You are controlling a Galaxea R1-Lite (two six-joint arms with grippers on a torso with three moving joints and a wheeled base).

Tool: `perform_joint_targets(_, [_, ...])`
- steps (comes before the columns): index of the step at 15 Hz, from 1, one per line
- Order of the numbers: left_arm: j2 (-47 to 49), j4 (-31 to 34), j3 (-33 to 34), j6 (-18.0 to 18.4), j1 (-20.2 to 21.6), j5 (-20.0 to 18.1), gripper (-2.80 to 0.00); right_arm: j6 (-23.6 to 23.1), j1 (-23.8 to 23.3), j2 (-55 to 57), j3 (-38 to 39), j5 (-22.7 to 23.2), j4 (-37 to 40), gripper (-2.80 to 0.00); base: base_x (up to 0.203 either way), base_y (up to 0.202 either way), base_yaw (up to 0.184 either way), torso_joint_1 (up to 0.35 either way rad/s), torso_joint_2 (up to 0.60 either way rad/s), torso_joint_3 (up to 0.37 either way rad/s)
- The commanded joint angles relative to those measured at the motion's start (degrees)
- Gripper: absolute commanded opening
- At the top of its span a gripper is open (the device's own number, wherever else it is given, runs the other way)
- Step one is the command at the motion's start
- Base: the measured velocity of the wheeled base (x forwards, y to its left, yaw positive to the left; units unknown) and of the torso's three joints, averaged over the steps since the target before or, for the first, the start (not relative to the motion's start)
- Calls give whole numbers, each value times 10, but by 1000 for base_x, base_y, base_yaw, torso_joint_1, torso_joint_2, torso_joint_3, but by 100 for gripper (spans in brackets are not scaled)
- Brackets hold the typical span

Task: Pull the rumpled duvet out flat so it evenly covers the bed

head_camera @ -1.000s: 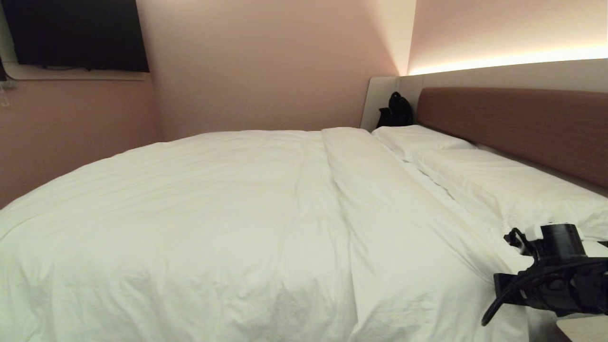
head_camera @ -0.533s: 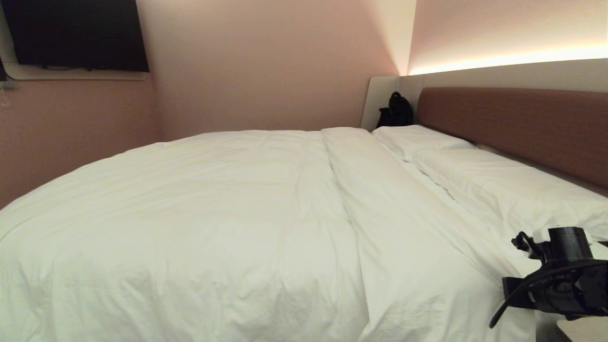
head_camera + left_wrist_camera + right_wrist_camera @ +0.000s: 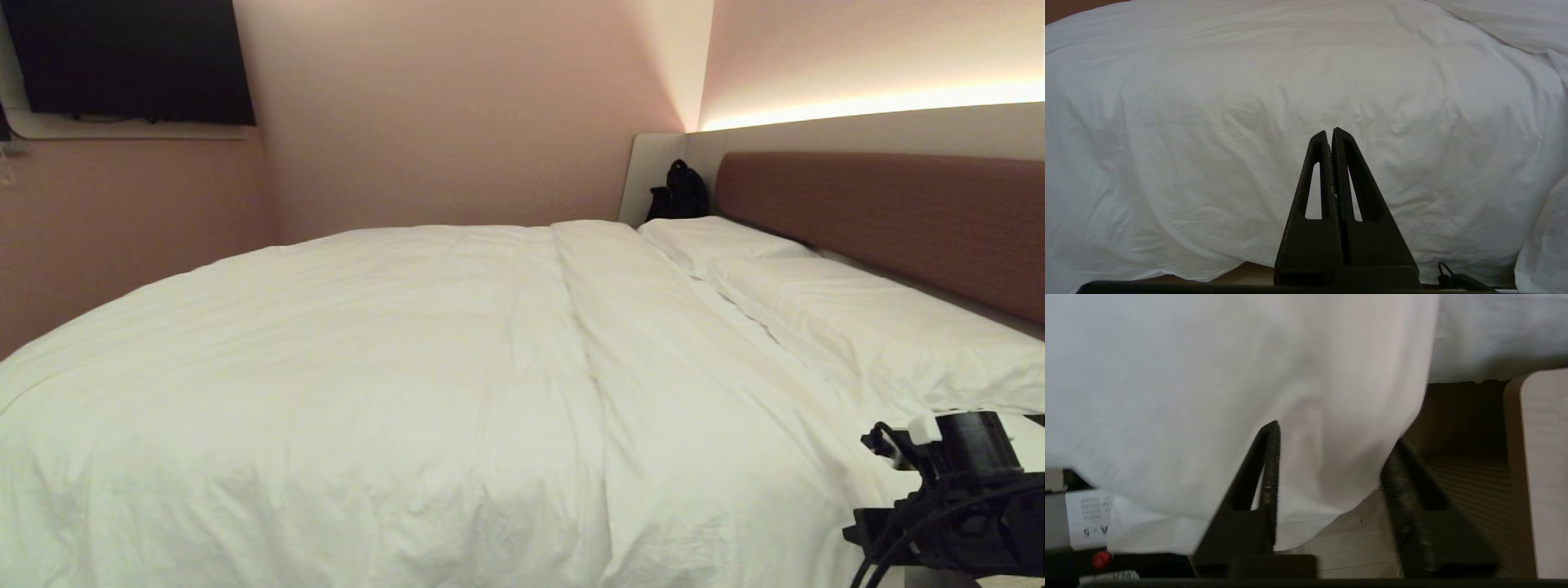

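The white duvet (image 3: 367, 367) lies spread over the bed (image 3: 882, 220), with a long fold running down its right part toward the pillows. My right arm (image 3: 947, 490) is low at the bed's near right corner. In the right wrist view my right gripper (image 3: 1335, 435) is open, and the duvet's (image 3: 1208, 375) hanging edge droops loose between its fingers. My left gripper (image 3: 1329, 132) is shut on nothing and points at the duvet's (image 3: 1249, 102) draped side, apart from it.
Two white pillows (image 3: 857, 327) (image 3: 710, 237) lie along the headboard. A black bag (image 3: 679, 192) sits in the far corner and a dark screen (image 3: 131, 61) hangs on the left wall. A pale nightstand edge (image 3: 1539, 469) and wooden floor (image 3: 1355, 547) lie beside the right gripper.
My right gripper has opened and let go of the duvet's edge. The right arm has sunk a little at the bed's corner, and the long fold has settled back slightly.
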Motion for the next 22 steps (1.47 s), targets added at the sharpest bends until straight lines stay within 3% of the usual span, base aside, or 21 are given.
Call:
perform_joint_targets(1, [0, 0, 0, 0, 0, 0, -280, 0, 25, -62, 21, 2, -4, 0, 0, 0, 0, 0, 0, 0])
perform_joint_targets(5, [0, 0, 0, 0, 0, 0, -280, -2, 62, -178, 36, 2, 28, 0, 0, 0, 0, 0, 0, 0])
perform_joint_targets(8, [0, 0, 0, 0, 0, 0, -280, -2, 76, -295, 4, 2, 120, 0, 0, 0, 0, 0, 0, 0])
perform_joint_targets(9, [0, 0, 0, 0, 0, 0, -280, -2, 79, -354, -14, 2, 159, -280, 0, 0, 0, 0, 0, 0])
perform_joint_targets(13, [0, 0, 0, 0, 0, 0, -280, 0, 87, -511, -119, 1, 317, -280, 0, 0, 0, 0, 0, 0])
perform_joint_targets(16, [0, 0, 0, 0, 0, 0, -280, 6, 86, -576, -150, -4, 338, -280, 0, 0, 0, 0, 0, 0])
perform_joint_targets(22, [0, 0, 0, 0, 0, 0, -280, 6, 84, -735, -126, -16, 341, -280, 0, 0, 0, 0, 0, 0])
